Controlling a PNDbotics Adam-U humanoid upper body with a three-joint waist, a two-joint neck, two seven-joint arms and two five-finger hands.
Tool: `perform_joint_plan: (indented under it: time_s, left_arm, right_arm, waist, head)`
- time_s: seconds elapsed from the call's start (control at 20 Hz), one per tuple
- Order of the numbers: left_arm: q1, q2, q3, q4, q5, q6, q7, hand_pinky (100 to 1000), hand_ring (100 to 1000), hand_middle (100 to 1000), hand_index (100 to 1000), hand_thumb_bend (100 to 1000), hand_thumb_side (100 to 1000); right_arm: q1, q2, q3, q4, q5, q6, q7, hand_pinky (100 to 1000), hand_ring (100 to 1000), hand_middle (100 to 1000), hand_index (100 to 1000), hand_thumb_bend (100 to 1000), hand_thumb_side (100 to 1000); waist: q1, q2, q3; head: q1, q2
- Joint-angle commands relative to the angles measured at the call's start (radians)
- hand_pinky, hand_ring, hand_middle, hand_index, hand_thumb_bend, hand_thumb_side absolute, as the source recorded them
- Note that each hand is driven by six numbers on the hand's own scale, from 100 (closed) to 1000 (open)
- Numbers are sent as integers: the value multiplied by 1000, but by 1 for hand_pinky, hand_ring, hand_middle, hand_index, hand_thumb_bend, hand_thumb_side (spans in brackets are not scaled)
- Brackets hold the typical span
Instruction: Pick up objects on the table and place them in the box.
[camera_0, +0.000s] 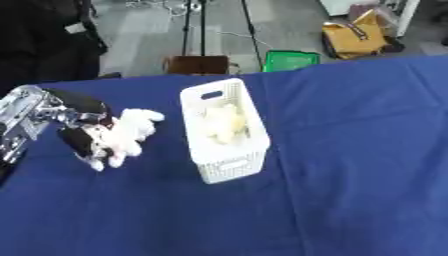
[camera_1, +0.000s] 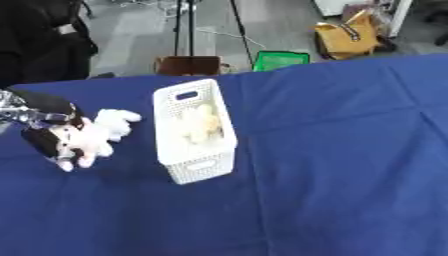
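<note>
A white plush toy (camera_0: 131, 131) with pinkish limbs is at the left of the blue table, just left of the box. My left hand (camera_0: 80, 131) comes in from the left edge, black fingers curled round the toy's left side. The white slotted plastic box (camera_0: 224, 131) stands upright mid-table, long side running away from me. A pale yellow soft thing (camera_0: 224, 123) lies inside it. My right hand shows in neither view.
A blue cloth (camera_0: 350, 150) covers the table, wide bare stretches right of the box and in front. Beyond the far edge stand a brown box (camera_0: 197, 65), a green crate (camera_0: 290, 60), a yellow bag (camera_0: 354, 35) and tripod legs.
</note>
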Motion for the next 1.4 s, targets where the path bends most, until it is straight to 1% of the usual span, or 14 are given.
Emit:
perform_joint_plan:
  time_s: [0.05, 0.25, 0.3, 0.35, 0.4, 0.55, 0.65, 0.7, 0.75, 0.9, 1.05, 1.4]
  left_arm:
    - [-33, 62, 18, -45, 36, -65, -90, 719, 767, 709, 609, 257, 529]
    - [-55, 73, 25, -63, 69, -47, -92, 719, 767, 710, 611, 250, 529]
    - [-58, 73, 26, -65, 75, -43, -91, 723, 766, 712, 609, 230, 526]
    - [-69, 70, 33, -69, 90, -39, -83, 723, 766, 712, 609, 230, 526]
    - [-77, 68, 36, -71, 104, -33, -75, 724, 764, 713, 605, 205, 523]
    - [-107, 56, 46, -77, 139, -10, -16, 723, 759, 710, 599, 183, 519]
    - [-124, 47, 42, -70, 148, 5, 14, 722, 758, 709, 599, 177, 520]
    - [-130, 44, 37, -69, 146, 2, 23, 722, 758, 712, 599, 177, 520]
    - [-143, 34, 37, -63, 144, 1, 30, 723, 757, 710, 599, 167, 520]
    - [-181, 4, 39, -29, 143, 11, 38, 723, 754, 708, 597, 162, 522]
    - [-231, -44, 46, 19, 128, 14, 52, 721, 750, 707, 595, 157, 521]
    - [-293, -129, 72, 132, 51, 0, 101, 721, 748, 707, 595, 151, 522]
  right_arm:
    - [-4, -14, -1, -20, -6, -21, -15, 726, 625, 577, 732, 100, 826]
    - [-2, -14, 0, -20, -7, -22, -14, 726, 626, 577, 732, 100, 826]
    - [-2, -14, 0, -20, -7, -22, -14, 727, 626, 577, 732, 100, 825]
    - [-1, -14, 1, -20, -8, -22, -13, 727, 626, 577, 732, 100, 825]
    - [-1, -14, 2, -20, -8, -23, -13, 727, 626, 577, 732, 100, 826]
    - [0, -14, 4, -20, -10, -23, -10, 727, 626, 577, 732, 100, 826]
    - [0, -14, 5, -20, -12, -25, -8, 727, 626, 577, 731, 100, 826]
    - [0, -14, 5, -20, -13, -25, -8, 727, 627, 577, 732, 100, 842]
    - [1, -14, 6, -20, -14, -26, -7, 727, 626, 576, 732, 100, 827]
    - [2, -14, 8, -20, -17, -27, -5, 727, 626, 576, 731, 100, 826]
    - [0, -13, 13, -20, -20, -31, 0, 728, 626, 576, 731, 100, 827]
    - [-9, -13, 20, -20, -32, -39, 7, 728, 627, 576, 731, 100, 826]
  waist:
    - [-1, -28, 0]
    - [0, -32, -2]
    - [1, -33, -2]
    - [1, -35, -4]
    - [1, -36, -5]
    - [3, -39, -11]
    - [4, -41, -15]
    - [5, -41, -16]
    - [5, -42, -20]
    - [7, -43, -26]
    - [12, -45, -35]
    - [20, -41, -67]
  head:
    - [-1, 6]
    - [0, 8]
    - [-1, 8]
    - [0, 9]
    - [1, 9]
    - [1, 8]
    - [2, 7]
    - [2, 7]
    - [4, 6]
    - [10, 9]
    - [21, 12]
    - [41, 11]
